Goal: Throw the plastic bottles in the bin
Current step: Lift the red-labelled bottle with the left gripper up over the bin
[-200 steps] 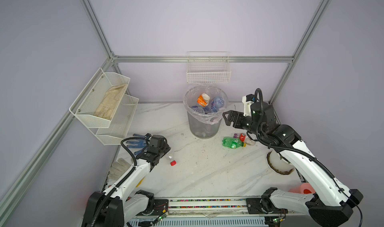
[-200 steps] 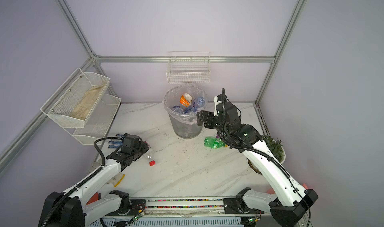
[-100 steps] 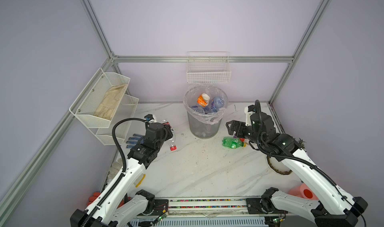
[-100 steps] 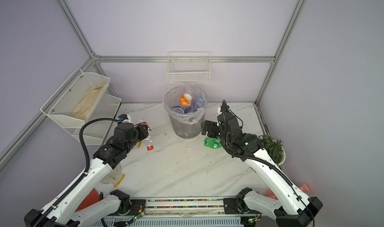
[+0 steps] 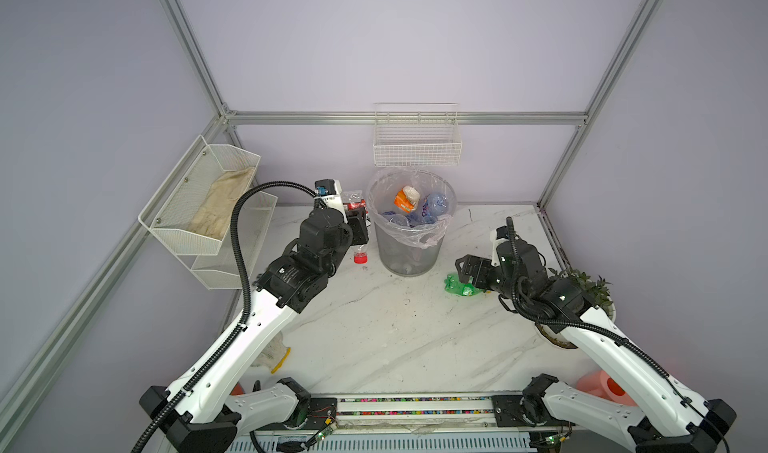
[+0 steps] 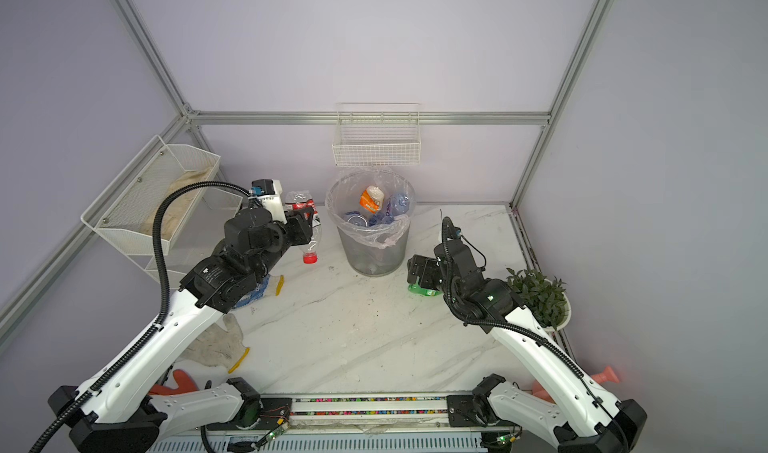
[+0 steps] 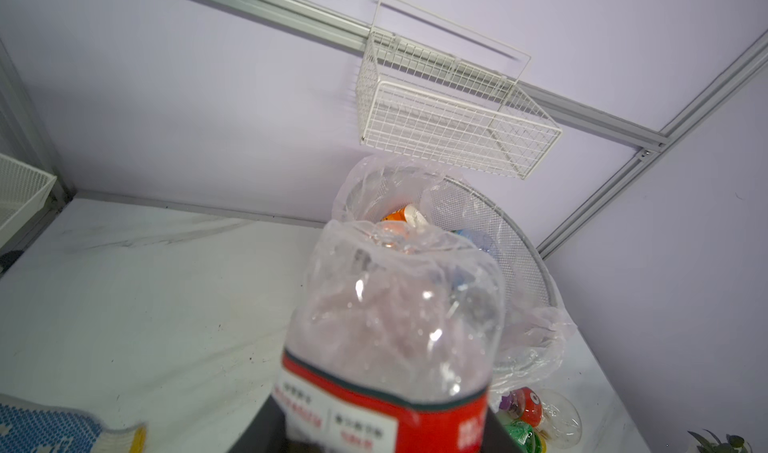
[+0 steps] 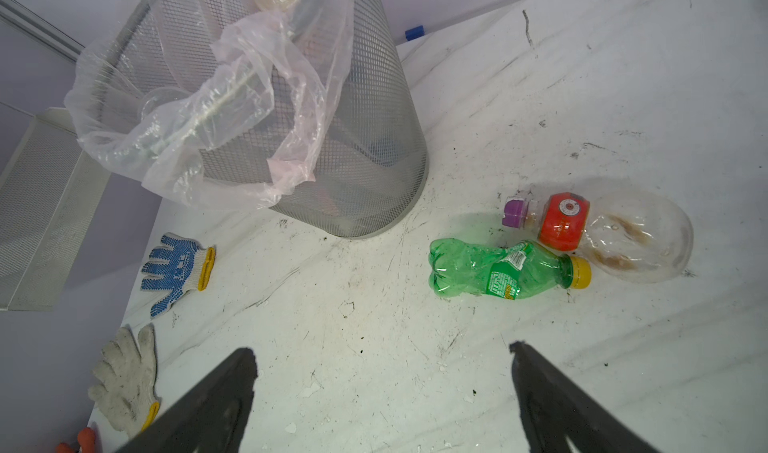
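– Left wrist view: red-labelled bottle (image 7: pixel 395 326) clamped in the left pincer (image 5: pixel 357 224), beside the bin (image 7: pixel 519 255).
– Several bottles (image 5: pixel 409 197) binned; green bottle (image 8: pixel 498 270) and purple-capped bottle (image 8: pixel 582 226) wait toward the tabletop's (image 8: pixel 374 305) right edge, right pincer (image 8: pixel 380 349) gaping.

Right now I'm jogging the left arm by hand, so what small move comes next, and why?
Probably carry the bottle sideways over the bin: the left gripper holds it cap-down beside the rim, not above the opening, so releasing here would likely miss.
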### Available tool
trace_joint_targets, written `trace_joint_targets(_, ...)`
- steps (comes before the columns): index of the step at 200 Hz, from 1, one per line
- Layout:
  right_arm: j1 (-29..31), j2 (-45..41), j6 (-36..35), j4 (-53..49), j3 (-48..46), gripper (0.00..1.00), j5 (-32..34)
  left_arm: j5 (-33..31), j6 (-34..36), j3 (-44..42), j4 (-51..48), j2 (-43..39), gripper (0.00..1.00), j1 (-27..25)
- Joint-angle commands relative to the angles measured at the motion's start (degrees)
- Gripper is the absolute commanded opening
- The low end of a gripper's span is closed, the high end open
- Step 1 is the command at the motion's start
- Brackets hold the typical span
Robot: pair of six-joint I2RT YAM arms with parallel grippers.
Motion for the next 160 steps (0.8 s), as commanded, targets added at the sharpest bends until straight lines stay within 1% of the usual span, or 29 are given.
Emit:
trace_joint_targets(1, -0.18, -1.67, 1.1, 0.97, -1.31, 0.97, 1.52, -0.96, 5.32, 8.44, 2.02, 1.34, 0.35, -1.82)
trace_joint_targets(46, -0.13, -3.01, 1.2, 0.8, -3.12, 0.97, 1.29, 1.34, 9.49, 15.52, 3.79, 6.28, 0.35, -5.01)
trace_joint_targets(81, -0.16, -4.5, 1.21, 0.53, -4.37, 0.97, 1.56, 2.6, 13.04, 18.28, 7.5, 8.63, 0.35, -6.79)
trace_joint_targets(99, -0.19, -5.21, 1.3, 0.2, -4.84, 0.97, 1.67, 3.28, 13.3, 20.25, 7.95, 10.25, 0.35, -7.48)
trace_joint_targets(102, -0.12, -5.33, 1.3, 0.18, -4.95, 0.97, 1.65, 3.39, 14.71, 20.51, 8.09, 10.5, 0.36, -7.55)
trace_joint_targets(125, -0.18, -6.45, 1.47, 0.01, -5.57, 0.97, 1.5, 3.14, 16.47, 23.18, 8.74, 12.39, 0.36, -8.12)
trace_joint_targets(129, -0.2, -6.67, 1.48, -0.08, -5.66, 0.97, 1.44, 3.03, 16.81, 23.69, 8.94, 14.56, 0.36, -8.17)
trace_joint_targets(160, -0.17, -8.13, 1.48, -0.34, -6.19, 0.97, 1.41, 3.61, 19.28, 28.64, 10.2, 20.05, 0.38, -8.13)
